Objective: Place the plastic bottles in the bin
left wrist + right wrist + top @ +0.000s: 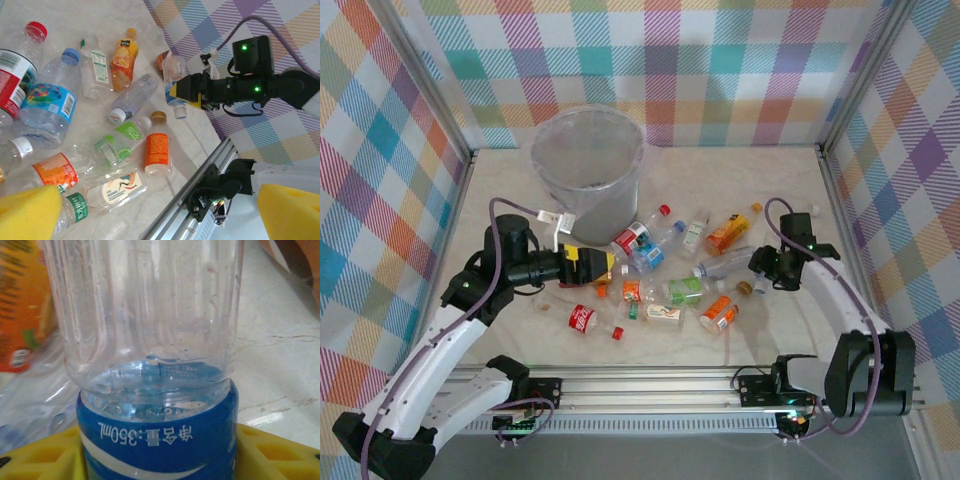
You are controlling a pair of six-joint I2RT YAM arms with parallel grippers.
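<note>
Since the blue-labelled bottle, at the table's right and well apart from the far bin, looks light, thin and slippery, the right claw clamps its labelled band while the left claw gapes empty.

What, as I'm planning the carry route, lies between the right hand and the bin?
Top view: a row of lying bottles, from the right hand to the bin: orange-labelled bottle, green-labelled bottle, blue-capped bottle, red-capped bottle.
</note>
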